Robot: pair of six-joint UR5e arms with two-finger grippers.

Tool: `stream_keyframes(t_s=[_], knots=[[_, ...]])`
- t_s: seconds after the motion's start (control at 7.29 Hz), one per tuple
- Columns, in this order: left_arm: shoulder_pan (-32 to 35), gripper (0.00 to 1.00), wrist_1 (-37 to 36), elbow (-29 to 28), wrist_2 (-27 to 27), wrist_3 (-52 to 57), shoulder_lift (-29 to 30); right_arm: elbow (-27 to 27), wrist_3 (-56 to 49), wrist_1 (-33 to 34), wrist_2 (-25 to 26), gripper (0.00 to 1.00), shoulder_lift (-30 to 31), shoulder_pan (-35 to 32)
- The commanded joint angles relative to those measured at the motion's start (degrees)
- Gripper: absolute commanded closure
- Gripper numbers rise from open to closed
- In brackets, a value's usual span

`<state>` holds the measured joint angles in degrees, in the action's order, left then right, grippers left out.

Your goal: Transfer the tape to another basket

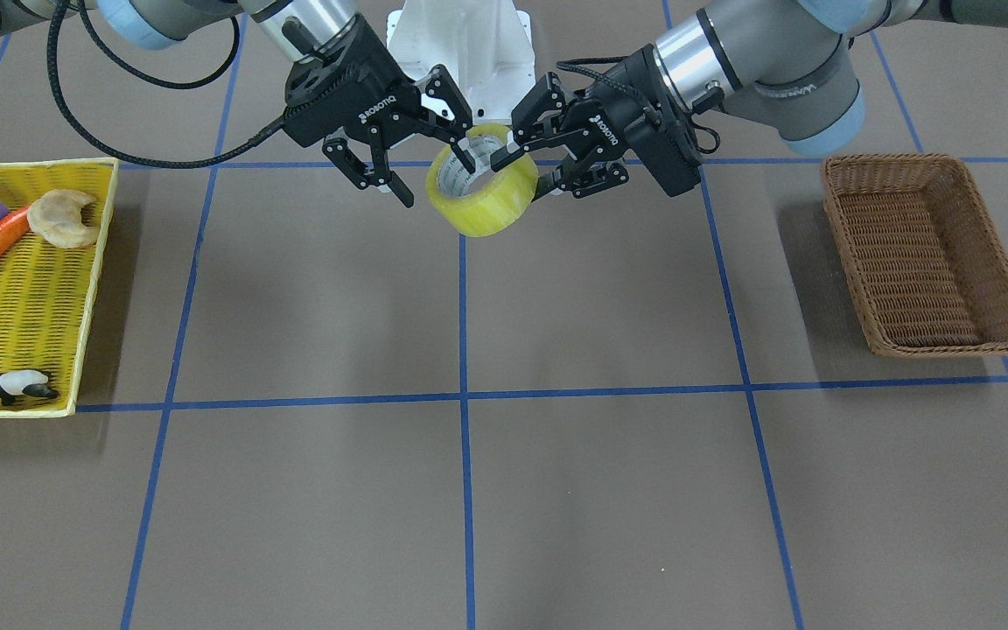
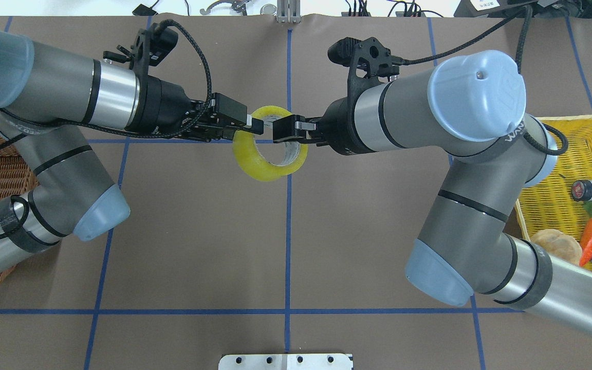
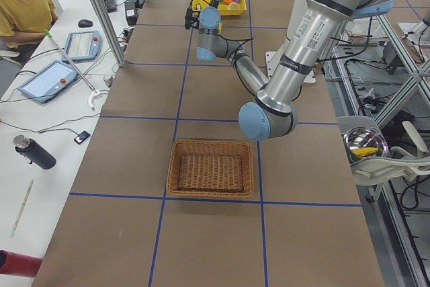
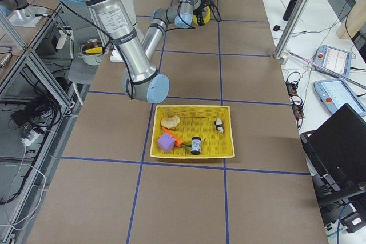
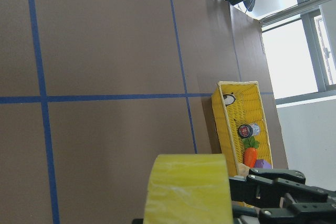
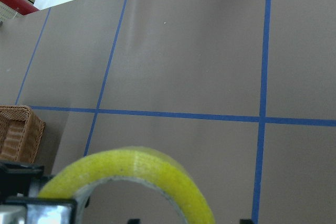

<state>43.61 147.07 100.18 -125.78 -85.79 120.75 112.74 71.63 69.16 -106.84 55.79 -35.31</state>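
While left gripper (image 1: 523, 173) pinches tape (image 1: 486, 210) wall, right gripper (image 1: 436, 182) straddles opposite rim, spread wide.

Brown tabletop (image 1: 609, 490) with blue tape lines (image 1: 467, 455), a white side desk (image 3: 60, 140) alongside, bright windows (image 5: 299, 56) beyond.

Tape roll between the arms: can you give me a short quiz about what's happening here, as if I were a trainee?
1. True or false: the tape is off the table, held in the air.
2. The left claw and the right claw both reach the tape. Which has it clamped? A. left B. right C. neither
3. Name the toy animal in the yellow basket.
Key: 1 true; 2 A, the right claw is open; 3 the panda.
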Motion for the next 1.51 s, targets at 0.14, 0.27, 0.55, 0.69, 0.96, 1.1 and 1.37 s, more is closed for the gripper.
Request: stream_keyframes(t_s=[0.14, 0.27, 0.55, 0.69, 0.96, 1.1, 1.37], knots=[[0.3, 1.0, 0.1, 0.0, 0.0, 0.0, -0.4, 1.7, -0.1, -0.1, -6.4, 0.0, 1.2, -4.8], [0.5, 1.0, 0.1, 0.1, -0.2, 0.1, -0.6, 2.0, -0.8, 0.0, -7.5, 0.0, 3.3, -6.2], [1.5, 1.0, 0.1, 0.4, -0.7, 0.5, -2.6, 1.5, -1.1, 0.7, -7.4, 0.0, 6.5, -8.1], [2.4, 1.0, 0.0, 1.1, -0.8, 0.7, -3.8, 0.8, -1.1, 0.9, -7.2, 0.0, 8.4, -9.2], [7.2, 1.0, -0.4, 1.8, -5.9, 0.8, -5.9, -3.4, -4.9, 1.1, -7.1, 0.0, 10.6, -12.3], [10.8, 1.0, -0.3, 1.9, -8.8, 1.0, -7.1, -4.6, -9.4, 4.5, -7.1, 0.0, 10.9, -13.9], [16.0, 1.0, -0.4, 1.9, -13.9, 6.4, -10.5, -4.8, -20.0, 14.0, -7.0, 0.0, 11.0, -17.1]])
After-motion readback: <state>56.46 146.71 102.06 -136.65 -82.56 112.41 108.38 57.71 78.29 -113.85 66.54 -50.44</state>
